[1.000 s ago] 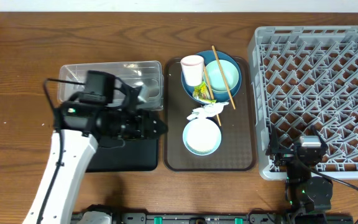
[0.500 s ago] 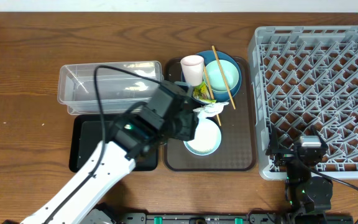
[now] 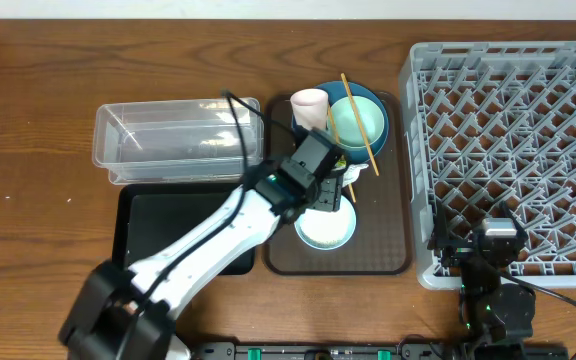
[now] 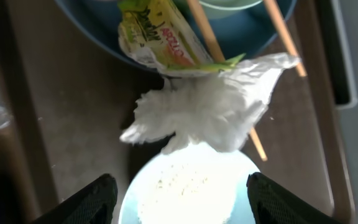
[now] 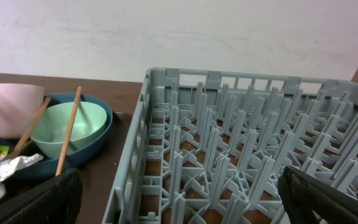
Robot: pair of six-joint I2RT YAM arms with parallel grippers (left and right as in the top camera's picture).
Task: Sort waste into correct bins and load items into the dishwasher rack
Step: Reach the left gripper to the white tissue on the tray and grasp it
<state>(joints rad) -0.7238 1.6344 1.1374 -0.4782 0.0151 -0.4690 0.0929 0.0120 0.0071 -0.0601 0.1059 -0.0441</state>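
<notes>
Above the brown tray: the left gripper is held low over the tray's middle, jaws wide apart, nothing between them.
Tissue: found at the tray's middle, crumpled between the blue bowl and the light bowl; the wrapper is touched by its upper edge and one chopstick is covered.
Step judged: the tissue is to be picked up for the tub or black tray, both left of the brown tray.
How done well: the fingers should be lowered astride the tissue's thick middle, kept off the chopstick and the light bowl's rim. The pinch should be closed fully, since the paper is soft. A straight lift is advised, so that the wrapper is not dragged and the rice is not spilled.
Right gripper: parked right of the tray by the rack, jaws wide apart, empty.
</notes>
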